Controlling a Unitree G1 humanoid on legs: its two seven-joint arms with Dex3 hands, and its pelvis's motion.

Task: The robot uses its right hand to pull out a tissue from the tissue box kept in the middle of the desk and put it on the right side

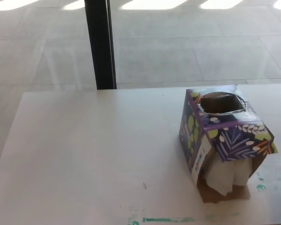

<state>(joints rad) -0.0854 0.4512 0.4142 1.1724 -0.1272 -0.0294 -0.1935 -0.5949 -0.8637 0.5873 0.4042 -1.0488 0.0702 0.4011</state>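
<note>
A pale tiled floor and a dark post (pixel 99 44) lie behind the white desk (pixel 84 150). The tissue box (pixel 225 140) stands right of centre, tissue (pixel 227 174) spilling through its torn front. Leave the pulled sheet on the right side. Neither hand shows, so I can't tell their fingers' state.

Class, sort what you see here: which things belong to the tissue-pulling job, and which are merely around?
Belongs to the job:
tissue box
tissue hanging from the box's torn front
desk

Just around:
black post
green marks on the desk
tiled floor
</note>
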